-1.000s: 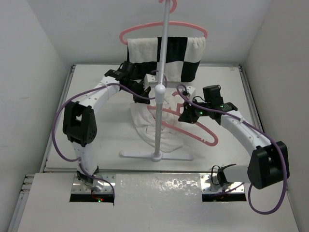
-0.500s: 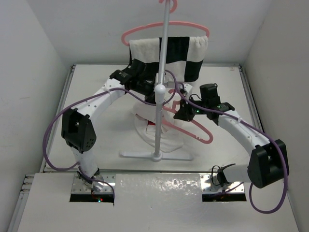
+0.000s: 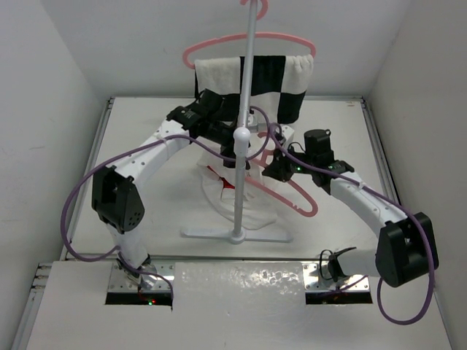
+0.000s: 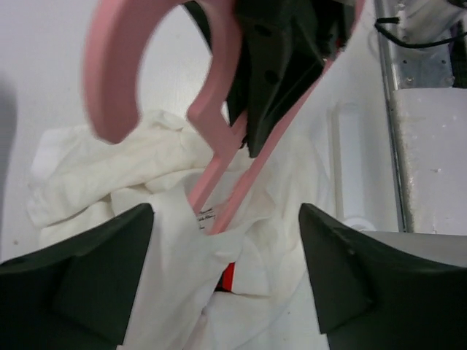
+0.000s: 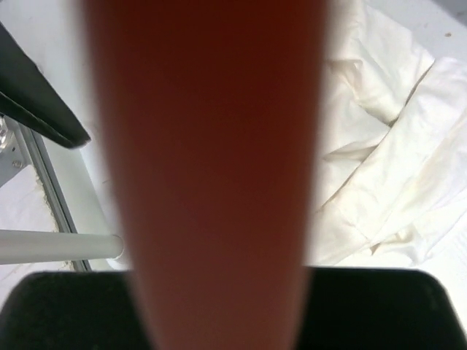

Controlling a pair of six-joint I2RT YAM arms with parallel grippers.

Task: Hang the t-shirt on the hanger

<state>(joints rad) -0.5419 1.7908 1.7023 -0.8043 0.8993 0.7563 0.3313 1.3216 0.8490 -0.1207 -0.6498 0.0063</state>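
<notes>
**Hanger nosing into shirt, left jaws open**

T-shirt [image 3: 255,208] is lying crumpled mid-frame, around the foot of the stand pole [image 3: 238,204]. Right gripper [image 3: 281,169] is clamping the hanger [image 4: 109,80] near its hook and tilting it down into the cloth, likely aiming for the collar. Left gripper [image 4: 225,219] is hovering spread wide over the shirt, gripping nothing, probably lining up a fabric grab

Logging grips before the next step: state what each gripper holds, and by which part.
Right gripper is shut on the hanger at its neck, just below the hook. Left gripper is open above the t-shirt, holding nothing.
</notes>
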